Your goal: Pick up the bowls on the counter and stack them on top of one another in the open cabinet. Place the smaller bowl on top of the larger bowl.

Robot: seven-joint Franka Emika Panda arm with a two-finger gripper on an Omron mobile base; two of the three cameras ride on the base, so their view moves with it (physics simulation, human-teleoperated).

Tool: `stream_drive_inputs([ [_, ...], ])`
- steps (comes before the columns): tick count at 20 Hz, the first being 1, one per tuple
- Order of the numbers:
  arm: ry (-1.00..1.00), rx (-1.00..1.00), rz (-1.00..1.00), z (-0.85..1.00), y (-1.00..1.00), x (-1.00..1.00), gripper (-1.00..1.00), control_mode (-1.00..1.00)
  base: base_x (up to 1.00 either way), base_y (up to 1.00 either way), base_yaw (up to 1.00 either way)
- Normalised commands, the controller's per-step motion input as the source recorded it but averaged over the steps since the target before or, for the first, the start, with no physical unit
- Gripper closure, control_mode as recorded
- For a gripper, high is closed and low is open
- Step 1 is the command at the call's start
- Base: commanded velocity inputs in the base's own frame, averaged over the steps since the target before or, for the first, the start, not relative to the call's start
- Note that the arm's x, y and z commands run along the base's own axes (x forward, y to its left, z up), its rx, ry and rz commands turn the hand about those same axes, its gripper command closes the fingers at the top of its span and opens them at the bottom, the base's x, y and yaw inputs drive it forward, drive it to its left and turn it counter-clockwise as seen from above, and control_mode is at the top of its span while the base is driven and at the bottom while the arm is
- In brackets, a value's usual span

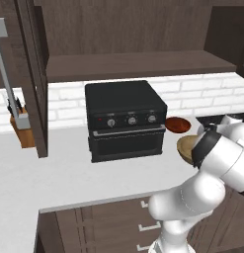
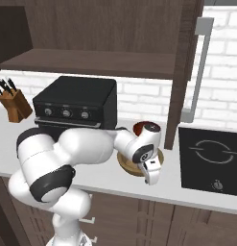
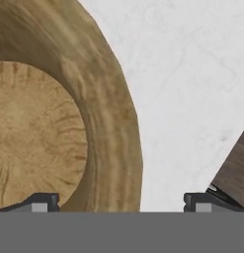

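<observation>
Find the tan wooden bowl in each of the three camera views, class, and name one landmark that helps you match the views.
Left base view: the tan wooden bowl sits at right of centre, partly behind the arm.
Right base view: lower centre, under the wrist.
Hand view: left half, seen from above.
Shared landmark: the black toaster oven, beside the bowl in both base views.

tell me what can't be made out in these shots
- Wooden bowl, left base view: right part hidden behind the arm.
- Dark red bowl, right base view: mostly hidden by the wrist.
- Wooden bowl, hand view: cut off by the left edge.
- Oven knobs: markings too small.
</observation>
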Motion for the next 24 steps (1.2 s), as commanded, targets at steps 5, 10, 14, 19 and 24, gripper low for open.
stream_drive_inputs([
  [5, 0.00, 0.00, 0.00, -0.02, 0.00, 0.15, -1.00, -1.00, 0.00, 0.00, 0.00],
  [10, 0.00, 0.00, 0.00, 0.00, 0.00, 0.02, -1.00, -1.00, 0.00, 0.00, 0.00],
  [14, 0.00, 0.00, 0.00, 0.00, 0.00, 0.00, 1.00, -1.00, 0.00, 0.00, 0.00],
  [19, 0.00, 0.00, 0.00, 0.00, 0.00, 0.00, 1.00, -1.00, 0.00, 0.00, 0.00],
  [24, -0.01, 0.00, 0.00, 0.00, 0.00, 0.00, 1.00, -1.00, 0.00, 0.00, 0.00],
])
